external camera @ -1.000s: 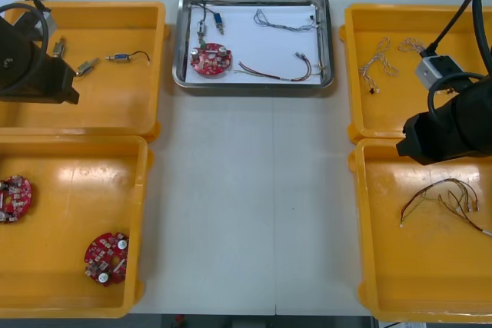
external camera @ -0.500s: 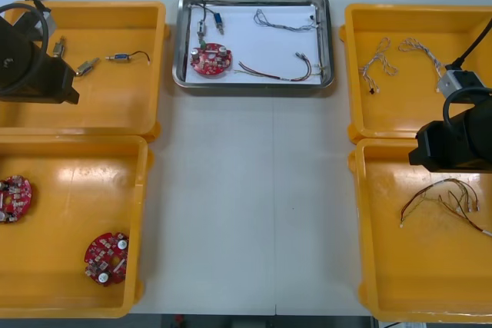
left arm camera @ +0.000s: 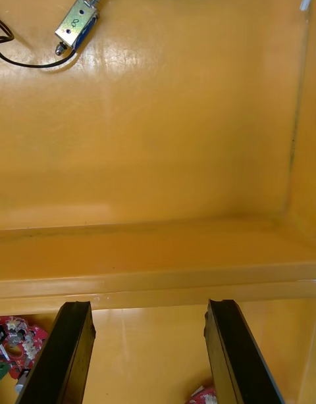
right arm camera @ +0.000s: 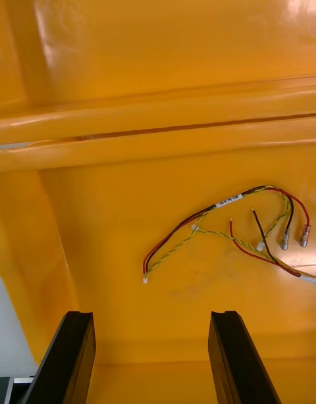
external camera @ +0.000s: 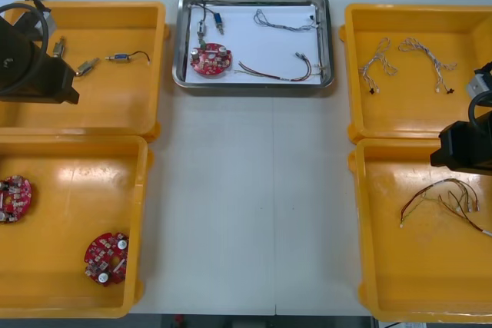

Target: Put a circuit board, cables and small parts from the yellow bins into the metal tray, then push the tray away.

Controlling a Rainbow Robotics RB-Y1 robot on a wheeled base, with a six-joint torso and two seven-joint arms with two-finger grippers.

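Right pincer [right arm camera: 150, 325] gapes wide over the near right bin [external camera: 415, 282], by its far rim. Left pincer [left arm camera: 148, 312], wide too, hangs at the left bins [external camera: 77, 133]' shared rim. The loaded metal tray [external camera: 254, 84] sits at the table [external camera: 254, 205]'s far edge, with bare table before it.

Seeing bare table [external camera: 246, 205] lane btwn L yellow bins [external camera: 69, 266] and R yellow bins [external camera: 415, 282], reaching metal tray [external camera: 254, 84] near rim. Getting fenced by bin walls both sides. Noting left arm [external camera: 31, 67] overhanging L yellow bins near their shared rim, right arm [external camera: 469, 147] overhanging R yellow bins' shared rims.
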